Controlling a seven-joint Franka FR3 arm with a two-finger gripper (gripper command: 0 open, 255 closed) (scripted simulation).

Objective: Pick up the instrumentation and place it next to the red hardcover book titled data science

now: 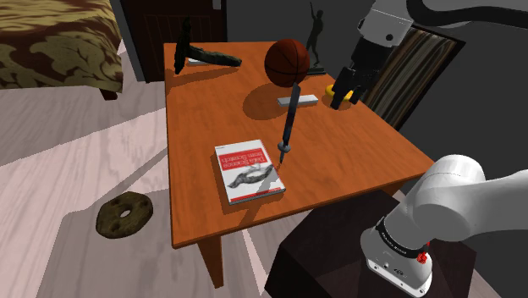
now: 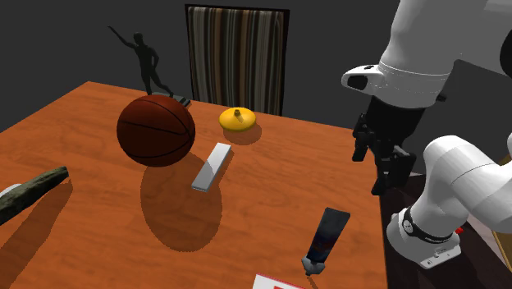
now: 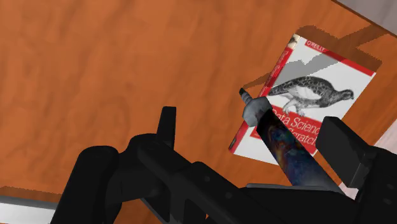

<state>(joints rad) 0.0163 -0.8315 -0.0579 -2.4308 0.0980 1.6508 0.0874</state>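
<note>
Shoulder view: my fingers (image 3: 167, 130) wide, empty, at table's (image 1: 203, 110) 2 o'clock; tool (image 1: 289, 118) stands tilted tip-down at book's (image 1: 245, 173) 2 o'clock edge, nothing propping it, yet I'd expect it to stay up beside the book.

Light comes from above and falls bright and even on the orange table (image 1: 355, 161). The basketball (image 1: 288, 61) throws a round, darker shadow on the wood. That shadow lies toward 7 o'clock of the ball in the shoulder view and toward 5 o'clock in the second exterior view. Broad grey bands of shadow cross the pale floor (image 1: 68, 144) at 9 o'clock in the shoulder view. In the wrist view a straight-edged grey shadow lies across part of the white cover of the book (image 3: 318, 95); it may be the arm's. The wall (image 2: 328, 57) behind the table is dim grey, and the statuette (image 2: 148, 57) against it reads as a dark silhouette.
</note>
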